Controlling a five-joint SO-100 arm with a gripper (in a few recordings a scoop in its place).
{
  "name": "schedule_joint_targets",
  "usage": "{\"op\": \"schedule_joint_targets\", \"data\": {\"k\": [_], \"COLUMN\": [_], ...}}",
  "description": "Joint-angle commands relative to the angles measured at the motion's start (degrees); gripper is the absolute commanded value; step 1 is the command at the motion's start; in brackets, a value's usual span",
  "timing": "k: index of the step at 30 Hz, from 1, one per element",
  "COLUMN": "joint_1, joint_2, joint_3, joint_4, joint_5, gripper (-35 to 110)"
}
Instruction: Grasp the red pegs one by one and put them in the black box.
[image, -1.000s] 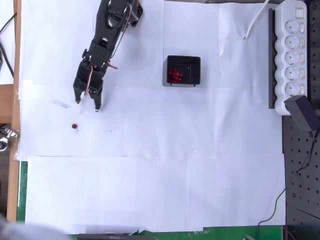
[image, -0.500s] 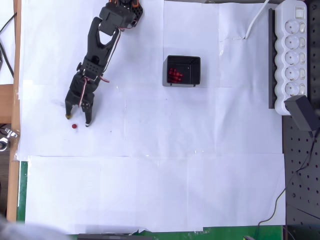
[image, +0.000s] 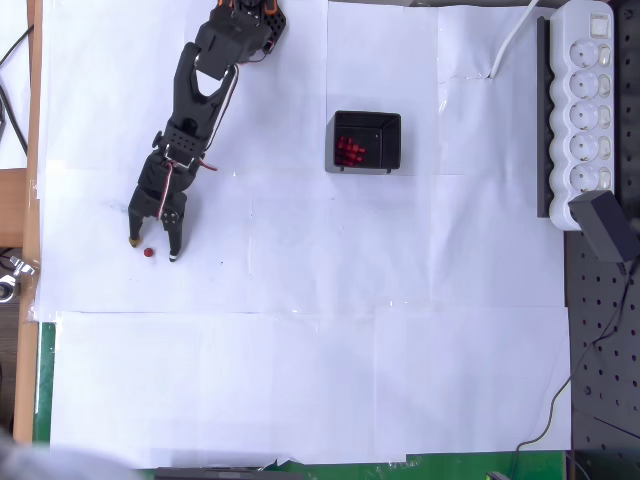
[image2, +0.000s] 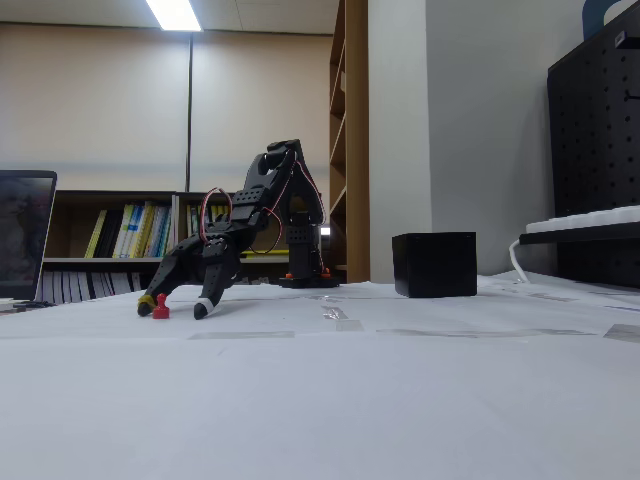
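- Overhead view shows one tiny dark-red round peg (image: 148, 253) lying on the white paper-covered table (image: 330, 350) at the left side; the fixed view shows the same peg (image2: 160, 311) standing upright on the sheet.
- That peg sits in the gap between the two tips of the black two-finger gripper (image: 152, 249), whose fingers are spread apart on either side of it; whether either tip touches the peg cannot be told.
- From the fixed view the gripper (image2: 174, 309) points down, with both tips at or just above the paper, one tipped yellow and the other white.
- The black arm (image: 195, 100) stretches from its base at the top edge of the overhead view down and to the left, with red and white wires along it.
- A small black rectangular open-topped box (image: 366, 142) stands well apart to the right of the gripper, and a cluster of red pegs (image: 350, 150) lies inside, toward its left side.
- The fixed view shows the box (image2: 434, 264) as a dark cube to the right of the arm.
- A white power strip (image: 587, 95) lies along the right edge of the overhead view, with a black power adapter (image: 606, 224) at its lower end.
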Motion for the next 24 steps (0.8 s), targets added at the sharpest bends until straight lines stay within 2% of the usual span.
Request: {"op": "schedule_joint_targets", "data": {"k": [1,19,24], "joint_1": [-0.44,-0.97,-1.05], "joint_2": [1.32,4.13,4.04], "joint_3": [2.11,4.66,4.39], "joint_4": [-1.85,-3.08,-2.90], "joint_5": [-0.70,-1.05,-0.97], "gripper": [28,28,24]}}
